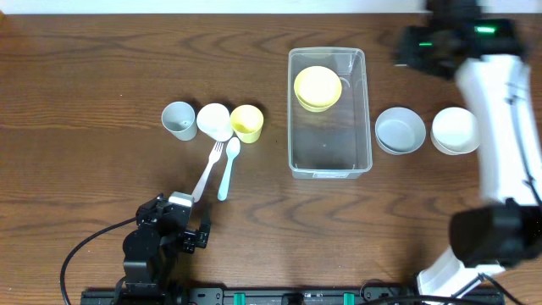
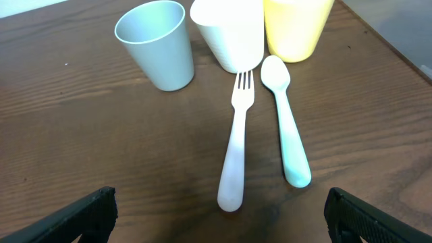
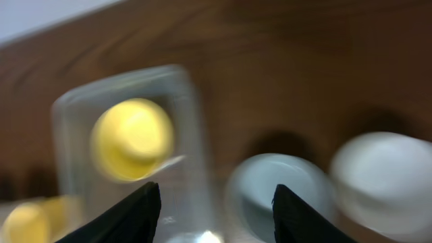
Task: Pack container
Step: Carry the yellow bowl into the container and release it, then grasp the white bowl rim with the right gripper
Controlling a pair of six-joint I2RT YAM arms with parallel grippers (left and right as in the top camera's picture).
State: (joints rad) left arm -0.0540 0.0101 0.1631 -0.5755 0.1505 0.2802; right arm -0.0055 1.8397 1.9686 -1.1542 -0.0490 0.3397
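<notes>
Clear plastic container (image 1: 330, 154) holds a yellow bowl (image 1: 318, 87); left gripper (image 2: 221, 210) gapes wide, right gripper (image 3: 214, 213) apparently parted too, though blurred.

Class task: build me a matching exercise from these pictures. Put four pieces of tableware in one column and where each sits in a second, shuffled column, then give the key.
Column one
1. round yellow plastic bowl
2. pale grey-blue plastic cup
3. white plastic fork
4. round white plastic bowl

Column two
A. directly left of the white plastic cup
B. inside the clear plastic rectangular container
C. farthest right, beside the round grey plastic bowl
D. flat on the brown wooden table, just left of the pale blue plastic spoon

Pairs: 1-B, 2-A, 3-D, 4-C
</notes>
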